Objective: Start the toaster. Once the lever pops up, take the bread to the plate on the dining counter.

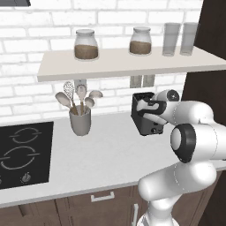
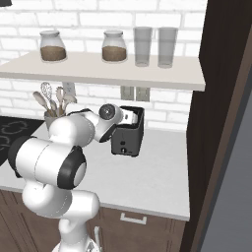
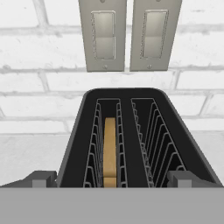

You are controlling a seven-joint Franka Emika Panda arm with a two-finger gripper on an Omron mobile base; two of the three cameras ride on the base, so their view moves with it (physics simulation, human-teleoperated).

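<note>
The black toaster [image 1: 150, 126] [image 2: 127, 141] stands on the pale worktop against the brick wall. Seen from above in the hand view, the toaster [image 3: 127, 98] has two wire-lined slots. The brown bread [image 3: 110, 148] stands sunk in the left slot, and the right slot is empty. My gripper [image 3: 113, 180] hovers just above the toaster's near end, open, with the left fingertip [image 3: 43, 178] just off the body's left edge, the right one over the right slot, and nothing between them. From the base views the gripper [image 1: 149, 107] [image 2: 134, 117] sits over the toaster's top. The plate and the dining counter are out of view.
A grey utensil holder [image 1: 80, 120] with wooden spoons stands left of the toaster, and the black hob [image 1: 22, 152] lies further left. A shelf [image 1: 128, 64] with jars and glasses hangs low overhead. Two switch plates [image 3: 129, 35] are behind the toaster. A tall dark cabinet [image 2: 221, 123] bounds the right.
</note>
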